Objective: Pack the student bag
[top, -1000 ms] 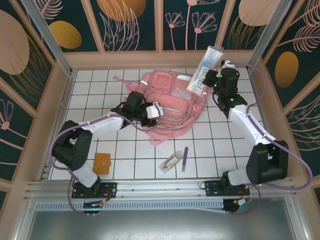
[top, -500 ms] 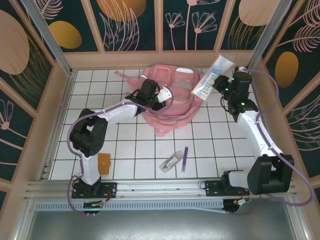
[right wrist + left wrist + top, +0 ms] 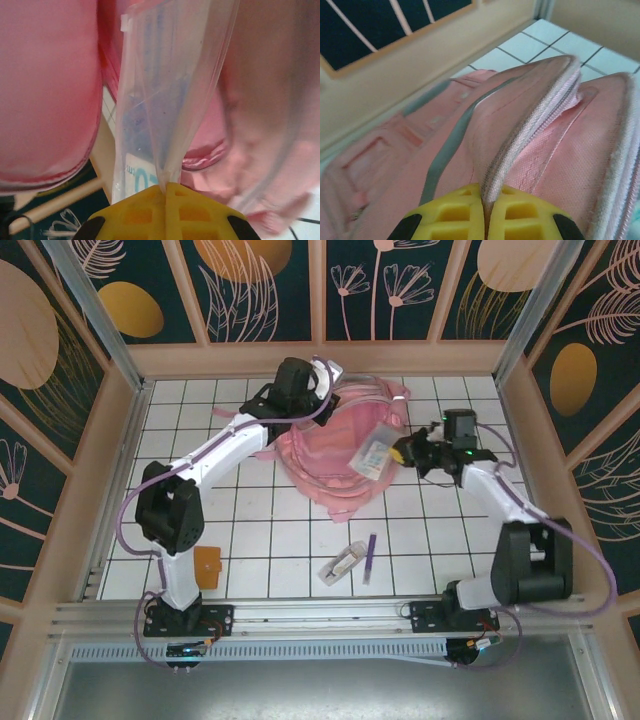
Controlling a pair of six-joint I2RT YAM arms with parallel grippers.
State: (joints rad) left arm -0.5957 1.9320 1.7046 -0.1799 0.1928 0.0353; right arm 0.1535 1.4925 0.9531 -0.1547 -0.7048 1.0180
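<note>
— Where is the student bag [image 3: 335, 460] seen?
— It is seen at the far middle of the table [image 3: 250, 530], between the two arms.
— How is the left end effector [image 3: 484, 200] found?
— It is clamped on the bag's zipper edge, which is held raised.
— And the right end effector [image 3: 164, 192]?
— A clear pouch [image 3: 165, 100] is pinched in it, over the pink fabric.
</note>
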